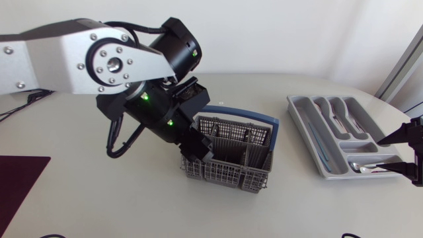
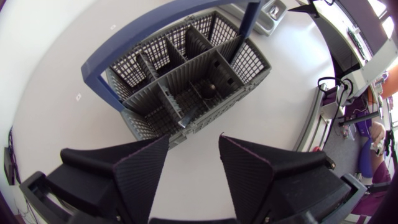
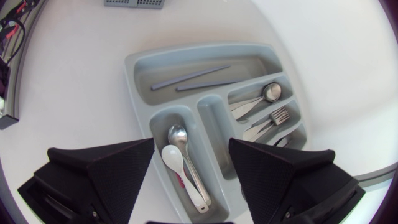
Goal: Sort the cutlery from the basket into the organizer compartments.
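Note:
The grey wire cutlery basket (image 1: pixel 225 173) with a blue handle (image 2: pixel 124 37) stands mid-table. My left gripper (image 1: pixel 200 149) hovers over its near-left corner, open with nothing between its fingers (image 2: pixel 193 168). A small dark piece (image 2: pixel 211 90) lies in one basket cell. The grey organizer (image 1: pixel 292 103) sits at the right. My right gripper (image 1: pixel 382 155) is open above its end compartment, where a metal spoon (image 3: pixel 178 134) and a white spoon (image 3: pixel 172 158) lie below the fingers (image 3: pixel 191 168). Other compartments hold two grey sticks (image 3: pixel 189 78), a spoon (image 3: pixel 270 92) and a fork (image 3: pixel 280 115).
A dark red mat (image 1: pixel 20 182) lies at the table's left edge. My bulky left arm (image 1: pixel 112 63) spans the left half above the table. Bare tabletop separates basket and organizer.

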Motion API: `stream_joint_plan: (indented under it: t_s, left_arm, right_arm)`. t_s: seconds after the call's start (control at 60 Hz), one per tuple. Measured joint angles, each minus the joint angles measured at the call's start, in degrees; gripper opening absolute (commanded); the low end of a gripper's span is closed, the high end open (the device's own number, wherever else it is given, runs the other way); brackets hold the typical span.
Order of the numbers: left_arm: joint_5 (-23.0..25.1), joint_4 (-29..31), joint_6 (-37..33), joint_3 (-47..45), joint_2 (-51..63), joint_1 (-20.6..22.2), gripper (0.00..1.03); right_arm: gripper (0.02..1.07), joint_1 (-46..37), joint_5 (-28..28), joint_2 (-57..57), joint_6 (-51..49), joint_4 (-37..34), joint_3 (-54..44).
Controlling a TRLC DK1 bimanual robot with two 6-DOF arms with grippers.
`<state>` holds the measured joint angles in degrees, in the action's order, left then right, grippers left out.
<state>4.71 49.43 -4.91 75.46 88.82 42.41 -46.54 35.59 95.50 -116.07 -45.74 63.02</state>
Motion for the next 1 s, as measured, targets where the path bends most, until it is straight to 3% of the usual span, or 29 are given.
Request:
stream_joint_plan:
  t_s: [0.417, 0.85, 1.0]
  left_arm:
    - [0.22, -0.04, 5.38, 3.39, 8.79, -2.54, 0.55]
    - [0.24, 1.62, 6.71, 7.10, 13.59, -2.56, 0.49]
    - [0.52, 1.77, 6.86, 7.13, 13.73, -2.56, 0.42]
  right_arm:
    - [0.93, -0.02, 11.28, -9.03, 12.50, -5.66, -2.40]
    - [0.93, 2.86, 13.31, -18.27, 14.34, -8.13, -9.57]
    - [0.93, 3.39, 13.35, -19.17, 14.36, -8.11, -10.01]
